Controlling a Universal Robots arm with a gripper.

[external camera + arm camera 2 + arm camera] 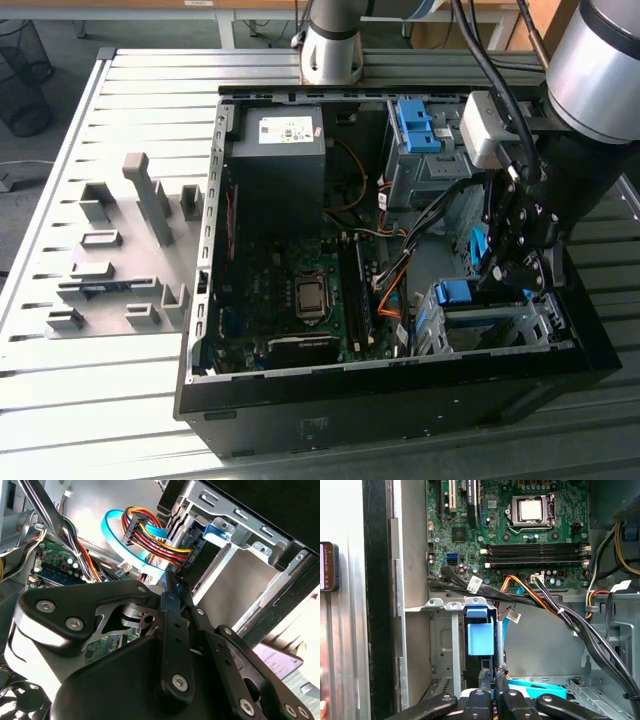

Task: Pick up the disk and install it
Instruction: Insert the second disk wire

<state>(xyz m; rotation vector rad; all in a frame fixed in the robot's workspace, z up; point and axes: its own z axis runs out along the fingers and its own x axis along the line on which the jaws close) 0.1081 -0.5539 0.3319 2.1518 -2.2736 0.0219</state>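
Note:
The disk (484, 314) lies flat inside the metal drive cage (500, 335) at the front corner of the open computer case, on the exterior view's right. Its blue rail tab (455, 292) sticks out toward the motherboard. In the second wrist view the disk's grey face (245, 580) shows inside the cage, behind the blue tab (217, 532). The same blue tab (480, 637) stands just ahead of my fingers in the first wrist view. My gripper (512, 272) hangs right above the cage's inner end. Its fingers (488, 680) are pressed together with nothing visible between them.
Orange, red and black cables (150, 537) and a light blue data cable (112, 530) run close beside the fingers. The motherboard (300, 290) fills the case floor, with a dark grey box (280, 150) behind it. Bare blue brackets (415, 125) sit in the rear cage. Grey fixture blocks (130, 250) stand on the table.

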